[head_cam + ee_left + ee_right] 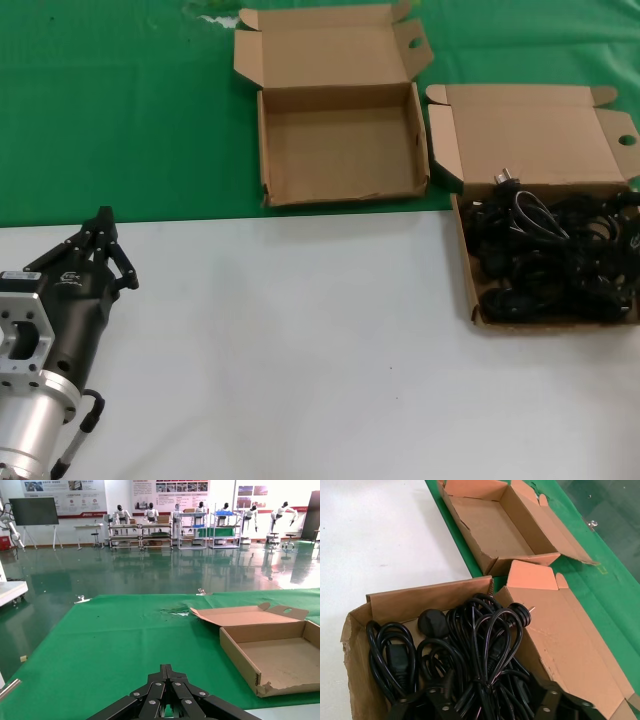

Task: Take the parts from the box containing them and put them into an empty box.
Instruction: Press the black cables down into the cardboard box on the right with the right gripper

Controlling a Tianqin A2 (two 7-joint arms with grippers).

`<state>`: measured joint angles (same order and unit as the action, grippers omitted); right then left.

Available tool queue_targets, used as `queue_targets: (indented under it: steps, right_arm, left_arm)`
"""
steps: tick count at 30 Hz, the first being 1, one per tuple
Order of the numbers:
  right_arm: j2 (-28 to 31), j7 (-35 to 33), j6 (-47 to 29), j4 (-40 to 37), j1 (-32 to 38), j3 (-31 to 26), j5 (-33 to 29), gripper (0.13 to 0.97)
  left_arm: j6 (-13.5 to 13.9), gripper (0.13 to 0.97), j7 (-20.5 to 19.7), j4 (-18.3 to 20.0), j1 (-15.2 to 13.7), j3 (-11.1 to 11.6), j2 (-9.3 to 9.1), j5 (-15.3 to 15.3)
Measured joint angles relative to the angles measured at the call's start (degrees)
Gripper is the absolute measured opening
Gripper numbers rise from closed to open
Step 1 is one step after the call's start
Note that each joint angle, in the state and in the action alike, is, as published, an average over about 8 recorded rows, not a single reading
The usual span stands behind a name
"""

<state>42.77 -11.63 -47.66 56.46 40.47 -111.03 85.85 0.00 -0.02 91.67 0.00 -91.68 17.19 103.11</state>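
Note:
Several black power cords (pixel 555 255) lie tangled in the brown box on the right (pixel 469 285), whose lid (pixel 530 130) stands open behind it. The empty brown box (pixel 340 150) with flared lid flaps sits on the green cloth at centre back. My right gripper (pixel 487 696) is at the far right of the head view; in its wrist view it hangs low over the cords (pixel 480 630), jaws spread wide with cords between them. My left gripper (pixel 103 215) is parked at the left above the white table, shut and empty; it also shows in the left wrist view (pixel 167 669).
The green cloth (pixel 120 110) covers the far half of the table and the white surface (pixel 300 340) the near half. The empty box (pixel 270 655) lies to one side of my left gripper. The two boxes stand close together (pixel 495 530).

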Motion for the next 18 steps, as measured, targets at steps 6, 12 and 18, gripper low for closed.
queue_targets:
  steps: [6,12,18]
  right_arm:
    - [-0.20,-0.07,0.14,-0.37,0.12,-0.06,-0.27,0.491]
    - [-0.40,-0.11,0.21,-0.68,0.15,-0.10,-0.42,0.399]
    - [-0.55,-0.10,0.24,-0.87,0.18,-0.11,-0.50,0.293]
  left_arm:
    - [0.00,0.139,0.00,0.00,0.00,0.00,0.00,0.00]
    - [0.00,0.139,0.00,0.00,0.00,0.00,0.00,0.00]
    - [0.00,0.139,0.00,0.00,0.00,0.00,0.00,0.00]
